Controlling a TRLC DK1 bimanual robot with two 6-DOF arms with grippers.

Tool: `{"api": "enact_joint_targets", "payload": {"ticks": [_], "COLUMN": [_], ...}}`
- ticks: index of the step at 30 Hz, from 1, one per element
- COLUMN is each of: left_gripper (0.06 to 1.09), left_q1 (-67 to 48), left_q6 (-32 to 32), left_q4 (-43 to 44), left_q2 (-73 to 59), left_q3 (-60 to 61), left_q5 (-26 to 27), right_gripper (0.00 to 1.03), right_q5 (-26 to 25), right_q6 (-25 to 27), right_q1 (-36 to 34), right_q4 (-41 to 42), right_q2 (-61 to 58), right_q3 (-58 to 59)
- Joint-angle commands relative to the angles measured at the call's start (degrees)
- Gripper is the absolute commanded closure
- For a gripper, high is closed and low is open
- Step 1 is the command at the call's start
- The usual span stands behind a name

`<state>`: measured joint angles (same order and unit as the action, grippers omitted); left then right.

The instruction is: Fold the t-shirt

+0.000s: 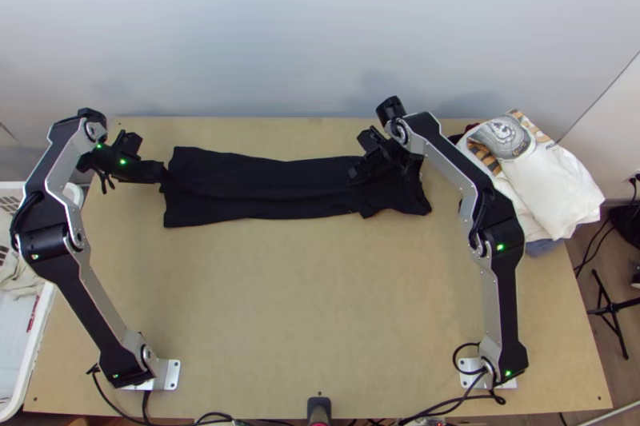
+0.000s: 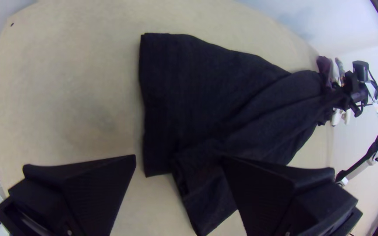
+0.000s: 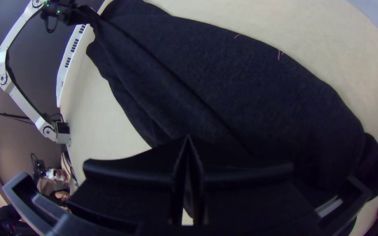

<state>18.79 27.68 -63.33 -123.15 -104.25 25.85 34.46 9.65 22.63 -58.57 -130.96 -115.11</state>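
Black t-shirt (image 1: 264, 190) is overlapped by right gripper (image 1: 354, 178), closed, any pinch hidden; at its straight end, left gripper (image 1: 164, 174) is spread wide.

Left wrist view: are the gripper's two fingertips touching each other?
No, the left gripper is open, its two fingertips well apart, with part of the black t-shirt visible between them.
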Motion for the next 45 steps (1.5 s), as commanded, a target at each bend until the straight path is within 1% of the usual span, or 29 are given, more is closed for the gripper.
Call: {"api": "enact_joint_targets", "payload": {"ticks": [1, 6, 11, 20, 22, 26, 28, 38, 42, 45], "left_gripper": [0.13, 0.13, 0.13, 0.14, 0.18, 0.18, 0.2, 0.2, 0.32, 0.35], "left_q1": [-1.03, -1.03, -1.21, -1.47, -1.56, -1.56, -1.65, -2.44, -3.41, -4.11], "left_q6": [0.27, 0.36, 0.36, -0.26, -0.17, -0.79, -0.79, -2.98, -4.57, -5.09], "left_q4": [2.77, 3.13, 1.28, -1.18, -2.06, -3.38, -4.35, -4.52, -4.43, -4.26], "left_q2": [-0.77, -1.92, -3.76, -4.38, -4.55, -4.29, -4.46, -5.78, -7.54, -7.63], "left_q3": [-0.17, -0.08, -0.26, -0.26, -0.26, -1.4, -1.93, -2.36, -2.8, -2.63], "left_q5": [-1.76, -1.94, -1.68, 0.87, 1.58, 2.98, 3.33, 5.0, 6.15, 7.38], "right_gripper": [1.0, 1.0, 1.0, 1.0, 1.0, 1.0, 1.0, 1.0, 1.0, 1.0], "right_q5": [0.7, 1.14, 1.14, 1.05, 1.05, 1.05, 0.96, 0.87, 0.79, 0.7], "right_q6": [-0.07, -0.07, -0.07, -0.07, 0.02, 0.02, 0.02, 0.28, 0.37, 0.37], "right_q1": [-0.31, -0.22, -0.31, -0.57, -0.48, -0.4, -0.31, -0.04, 0.13, 0.13], "right_q4": [0.56, 0.56, 0.65, 0.65, 0.73, 0.73, 0.73, 1.09, 1.09, 1.09], "right_q2": [-0.44, -0.18, -0.26, -0.26, -0.26, -0.18, -0.26, -0.88, -1.14, -1.06], "right_q3": [1.38, 1.99, 1.73, 2.17, 2.17, 2.17, 2.43, 2.96, 3.05, 2.96]}}
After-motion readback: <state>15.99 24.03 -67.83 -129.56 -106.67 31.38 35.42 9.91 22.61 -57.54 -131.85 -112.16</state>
